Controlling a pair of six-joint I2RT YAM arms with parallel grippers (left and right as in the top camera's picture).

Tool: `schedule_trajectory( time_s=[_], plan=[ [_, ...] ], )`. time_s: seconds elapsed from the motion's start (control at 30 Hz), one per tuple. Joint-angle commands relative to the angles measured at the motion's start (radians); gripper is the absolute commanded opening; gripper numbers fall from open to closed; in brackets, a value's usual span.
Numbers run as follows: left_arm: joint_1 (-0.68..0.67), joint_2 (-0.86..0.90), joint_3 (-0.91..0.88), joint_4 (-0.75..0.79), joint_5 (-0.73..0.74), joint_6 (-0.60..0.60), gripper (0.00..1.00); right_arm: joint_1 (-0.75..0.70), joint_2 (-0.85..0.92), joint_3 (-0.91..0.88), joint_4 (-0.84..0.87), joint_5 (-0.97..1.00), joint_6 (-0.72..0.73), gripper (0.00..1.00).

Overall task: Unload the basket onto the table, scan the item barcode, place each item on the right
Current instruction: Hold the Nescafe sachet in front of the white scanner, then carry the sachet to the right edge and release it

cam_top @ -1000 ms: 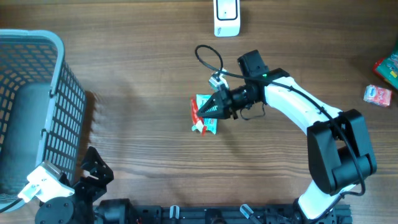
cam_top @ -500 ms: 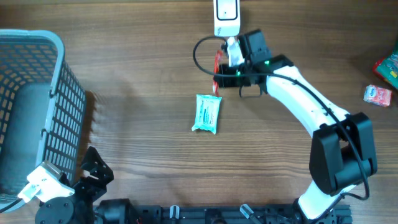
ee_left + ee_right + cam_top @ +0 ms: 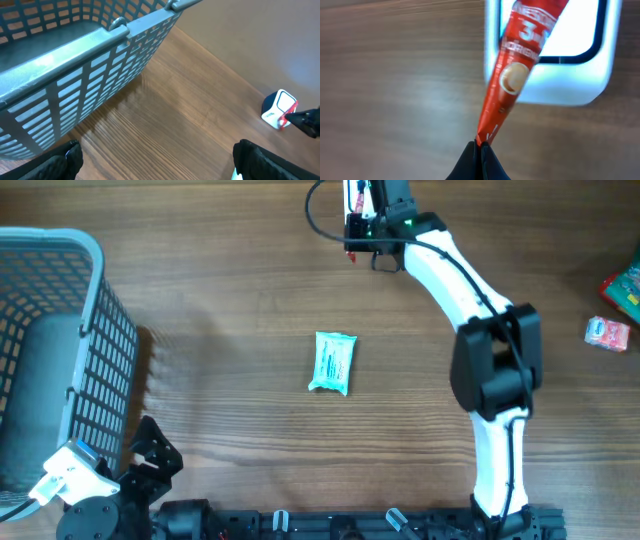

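sachet: red stick sachet [image 3: 512, 80] hangs tilted right over the scanner [image 3: 570, 92] window
right gripper [image 3: 480, 150]: pinched shut on the middle of it
tip: no barcode showing here, imo face it flat to the window
left gripper [image 3: 160, 162]: wide open, beside the basket [image 3: 75, 55]

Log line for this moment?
right jaws: shut on red sachet | sachet: held over scanner | teal packet: lying mid-table | left jaws: open

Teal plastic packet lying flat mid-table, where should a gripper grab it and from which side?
Probably from straight above, pinching across the narrow width of the teal plastic packet near its middle. It lies flat on the wooden table, long axis running roughly near-to-far, so no edge stands up for a sideways approach.
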Motion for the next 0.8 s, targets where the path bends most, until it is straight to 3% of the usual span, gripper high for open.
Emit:
schedule_trajectory(
  time_s=[0.0,0.23,0.47,0.6,0.77],
  plan=[
    [0.006,-0.006,0.0,0.002,-0.006,0.008,1.0,-0.024,0.056,0.062,0.042,0.023,-0.012,0.05],
    [0.006,-0.006,0.0,0.002,-0.006,0.008,1.0,-0.024,0.053,0.062,0.032,0.026,-0.034,0.05],
    [0.006,-0.006,0.0,0.002,-0.006,0.008,1.0,-0.055,-0.106,0.062,-0.247,0.131,-0.039,0.05],
    [0.006,-0.006,0.0,0.002,-0.006,0.008,1.0,-0.157,-0.228,0.062,-0.45,0.157,-0.031,0.05],
    [0.006,-0.006,0.0,0.002,-0.006,0.008,1.0,-0.327,-0.241,0.046,-0.558,0.172,-0.031,0.04]
  ],
)
